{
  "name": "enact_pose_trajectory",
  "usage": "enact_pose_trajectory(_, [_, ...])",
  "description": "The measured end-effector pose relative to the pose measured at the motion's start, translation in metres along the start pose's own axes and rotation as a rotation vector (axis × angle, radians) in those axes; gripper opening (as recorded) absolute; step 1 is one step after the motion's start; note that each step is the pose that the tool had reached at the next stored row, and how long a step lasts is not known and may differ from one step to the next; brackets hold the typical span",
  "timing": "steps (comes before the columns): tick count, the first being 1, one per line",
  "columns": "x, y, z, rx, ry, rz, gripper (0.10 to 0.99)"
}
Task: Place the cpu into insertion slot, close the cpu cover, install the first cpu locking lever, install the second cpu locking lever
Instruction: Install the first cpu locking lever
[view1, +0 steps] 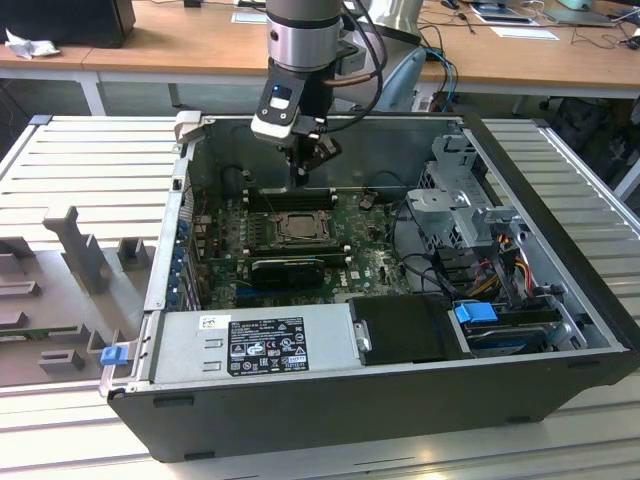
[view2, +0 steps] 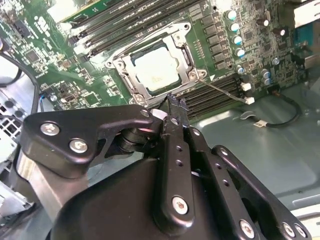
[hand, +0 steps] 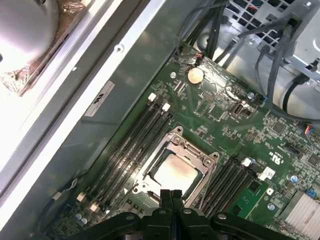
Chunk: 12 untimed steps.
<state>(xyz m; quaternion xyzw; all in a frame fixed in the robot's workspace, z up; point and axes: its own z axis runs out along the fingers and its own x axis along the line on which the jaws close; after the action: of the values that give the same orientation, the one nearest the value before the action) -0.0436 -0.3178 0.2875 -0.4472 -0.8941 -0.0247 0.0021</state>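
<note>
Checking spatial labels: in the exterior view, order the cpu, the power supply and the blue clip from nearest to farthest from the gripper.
1. cpu, in the socket just under the gripper.
2. power supply, along the case wall nearest the camera.
3. blue clip, at the case's corner on the exterior view's left.

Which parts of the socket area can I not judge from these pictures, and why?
1. First wrist view: the fingers hide the near edge of the cpu cover and a corner of the cpu.
2. Second wrist view: the fingers overlap one corner of the cpu cover; whether the thin lever is latched cannot be told.
3. Exterior view: the cpu is too small to show the levers' state.
</note>
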Motion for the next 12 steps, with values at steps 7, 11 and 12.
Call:
enact_pose_trajectory(7, [0.0000, 0.0000, 0.0000, 0.002, 0.0036, -0.084, 0.106])
enact_pose_trajectory(11, [0.0000, 0.0000, 0.0000, 0.003, 0.0048, -0.113, 0.106])
enact_pose_trajectory(12, [0.0000, 0.0000, 0.0000, 0.003, 0.0051, -0.119, 0.106])
